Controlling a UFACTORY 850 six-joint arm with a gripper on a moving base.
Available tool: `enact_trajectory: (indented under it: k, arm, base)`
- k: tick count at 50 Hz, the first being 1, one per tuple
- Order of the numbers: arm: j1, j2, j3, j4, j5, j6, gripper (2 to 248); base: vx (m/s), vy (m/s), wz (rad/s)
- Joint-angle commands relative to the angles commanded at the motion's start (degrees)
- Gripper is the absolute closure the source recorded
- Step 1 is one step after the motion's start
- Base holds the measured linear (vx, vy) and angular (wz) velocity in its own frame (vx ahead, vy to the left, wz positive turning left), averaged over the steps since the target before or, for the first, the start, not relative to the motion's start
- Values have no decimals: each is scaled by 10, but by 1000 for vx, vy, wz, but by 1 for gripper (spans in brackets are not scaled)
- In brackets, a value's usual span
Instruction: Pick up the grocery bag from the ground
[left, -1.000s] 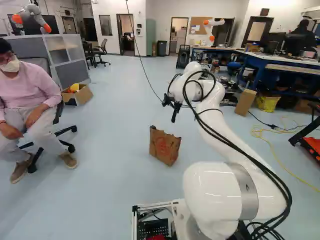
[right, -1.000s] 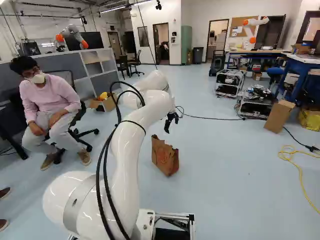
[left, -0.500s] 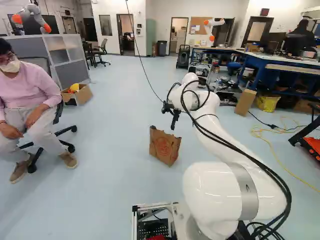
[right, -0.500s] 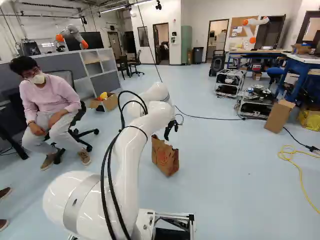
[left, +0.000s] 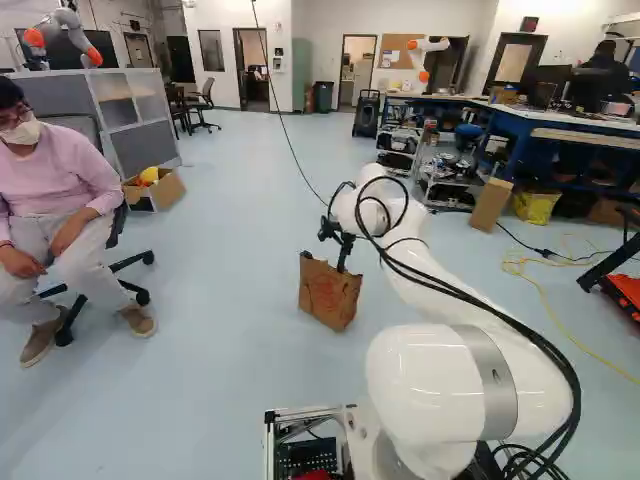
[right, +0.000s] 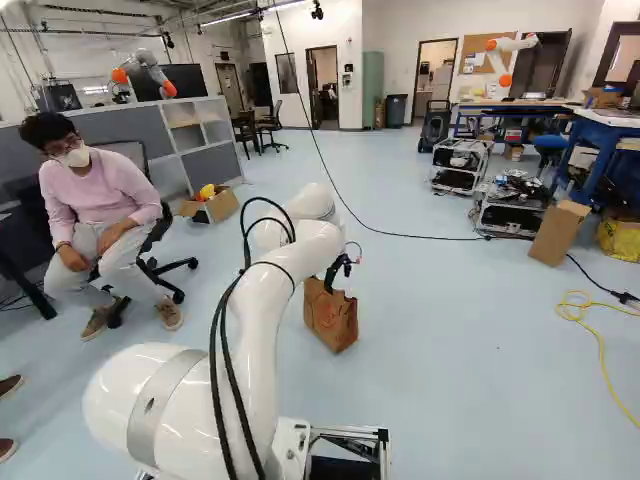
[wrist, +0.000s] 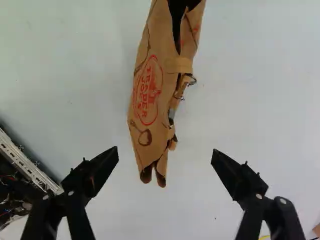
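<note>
Seeing gripper (right: 338, 279) low over paper bag (left: 328, 295). Reading gripper (wrist: 165, 151) in wrist view: fingers (wrist: 102, 167) spread wide, well apart from each other, pinching nothing. In that view, seeing bag ahead of fingertips, with narrow near end pointing at the gap, between the two but short of both. In left base view, seeing one finger overlap bag's top edge; can't tell contact from that angle.

Got bag upright on floor (left: 230, 330), right in front of base, brown with round red print on its side. Shows dark opening along top; can't make out contents.

Got open carton (left: 140, 198) at left of left base view, holding something yellow (left: 149, 175) poking above rim. Also got yellow container (left: 535, 207) on floor at right, beside tall carton (left: 491, 204); can't tell what's inside, and cut off by edge in right base view. Got wire racks (right: 458, 165) behind, loaded with dark, cluttered gear; too small to sort out.

In wrist view, seeing only part of metal frame (wrist: 25, 165), cut off at the edge. Also losing part of bag's far end there, out of view.
</note>
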Motion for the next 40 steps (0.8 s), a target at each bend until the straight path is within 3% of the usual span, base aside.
enact_trajectory:
  k: [14,26,40]
  arm:
    - [1,-61,-63,0,0,0,3]
    - [3,-129,-156,0,0,0,3]
    - [4,-162,-215,0,0,0,3]
  base:
    - [0,0,0]
    - [0,0,0]
    - [0,0,0]
